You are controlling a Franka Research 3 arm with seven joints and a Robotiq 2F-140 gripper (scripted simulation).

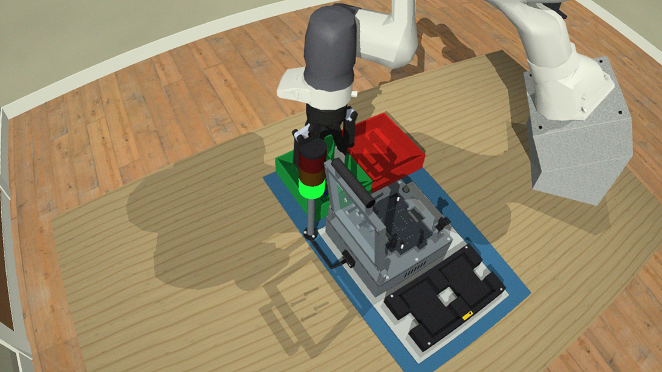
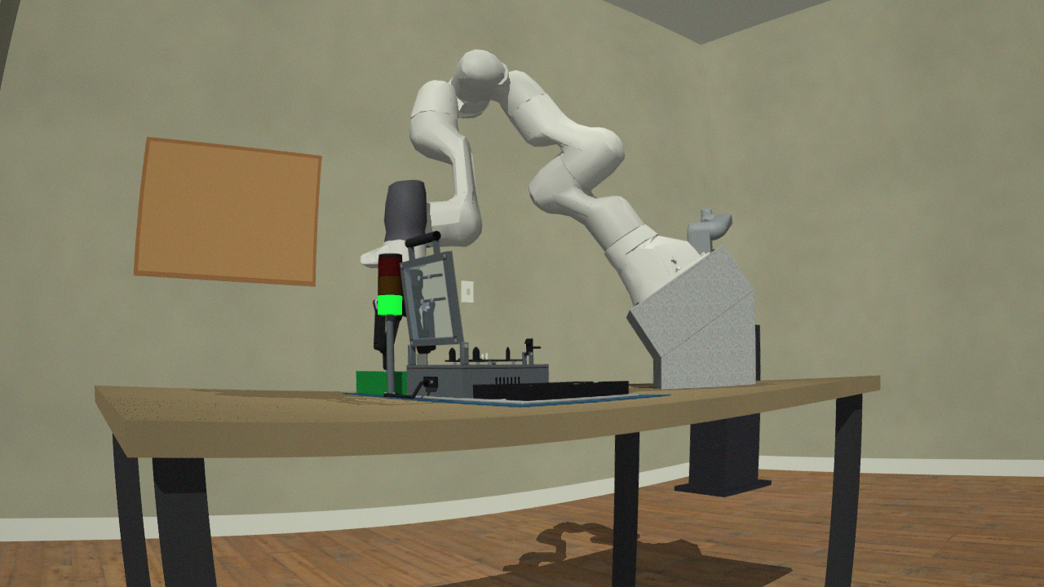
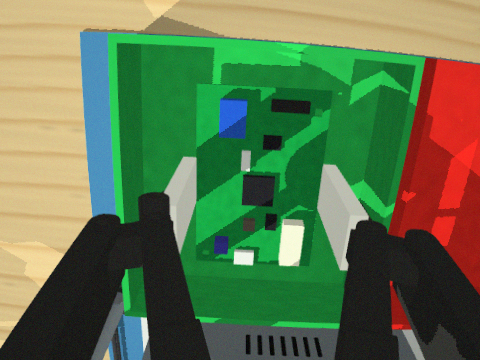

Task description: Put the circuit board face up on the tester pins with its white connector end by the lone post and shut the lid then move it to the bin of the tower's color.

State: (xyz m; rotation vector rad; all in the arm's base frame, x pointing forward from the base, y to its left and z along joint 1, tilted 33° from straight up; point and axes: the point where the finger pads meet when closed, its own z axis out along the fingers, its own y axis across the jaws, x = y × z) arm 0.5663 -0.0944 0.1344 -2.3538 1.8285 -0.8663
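Observation:
My gripper (image 1: 326, 139) (image 3: 258, 182) is shut on the green circuit board (image 3: 263, 140), with its pale finger pads on the board's two long edges. It holds the board level, low over the inside of the green bin (image 1: 286, 174) (image 2: 369, 381) (image 3: 150, 107). The board's white connector end is toward the tester. The red bin (image 1: 386, 152) (image 3: 440, 140) stands right beside the green one. The signal tower (image 1: 310, 189) (image 2: 389, 303) shows green. In the exterior view the tower hides my fingers.
The tester (image 1: 399, 234) (image 2: 474, 377) (image 3: 280, 340) stands next to the bins, its clear lid (image 1: 345, 202) (image 2: 431, 299) raised upright with the black handle (image 1: 352, 182) on top. The black tray (image 1: 442, 299) lies beyond it on the blue mat (image 1: 508, 289).

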